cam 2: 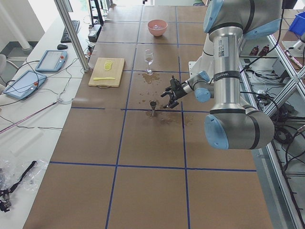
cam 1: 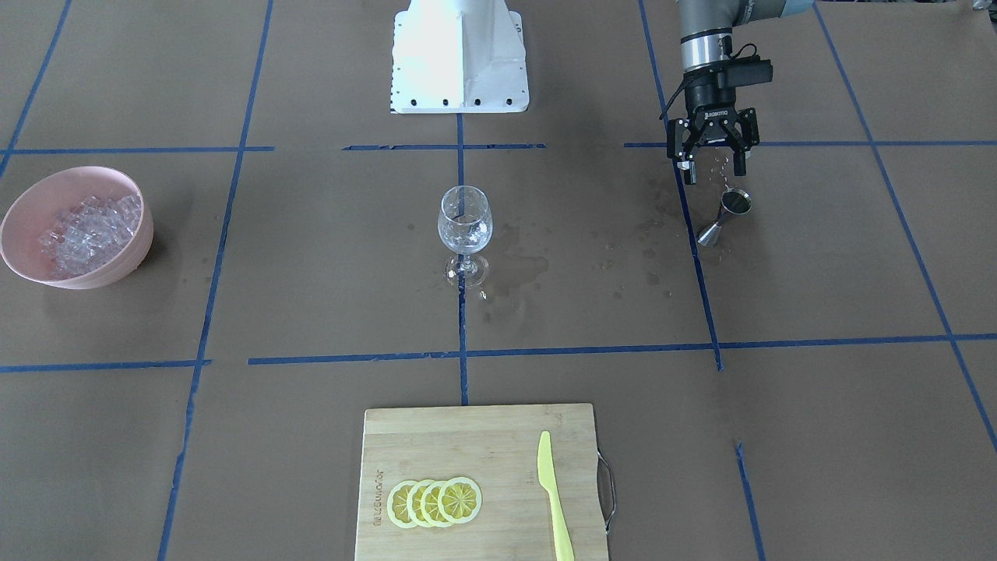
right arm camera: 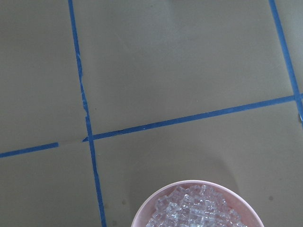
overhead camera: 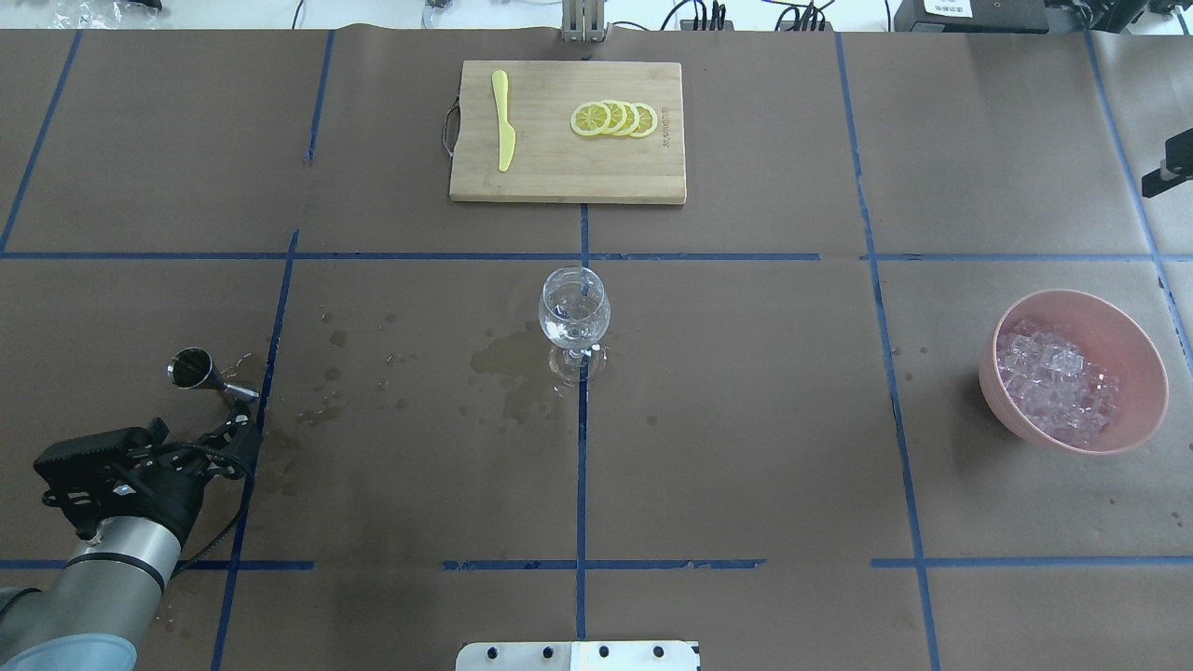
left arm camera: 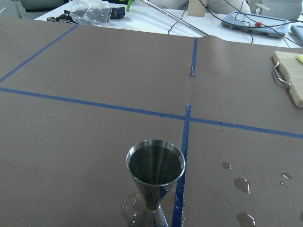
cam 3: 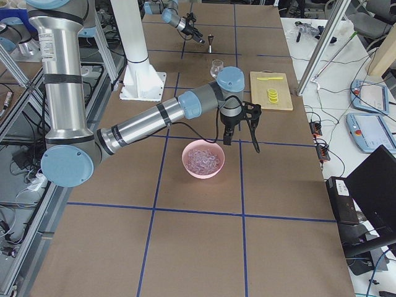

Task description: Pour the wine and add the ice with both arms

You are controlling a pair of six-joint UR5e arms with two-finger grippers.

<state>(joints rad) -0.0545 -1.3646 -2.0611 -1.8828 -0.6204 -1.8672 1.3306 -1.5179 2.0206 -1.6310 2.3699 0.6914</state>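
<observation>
Across the table from the robot, we see the left gripper [cam 1: 713,170] empty, its fingers spread wide, near a steel jigger [cam 1: 728,216] and clear of it. From overhead, a little wine [overhead camera: 571,328] sits in the stemmed glass [overhead camera: 574,306] at the centre, and ice [overhead camera: 1058,387] fills the pink bowl [overhead camera: 1132,340]. From the right end, the right gripper [cam 3: 238,133] hangs raised by that bowl; its jaws stand wide open

Table [cam 1: 818,436] w/ glass [cam 1: 465,226], bowl [cam 1: 117,269], jigger [cam 1: 724,218], board [cam 1: 467,444].
</observation>
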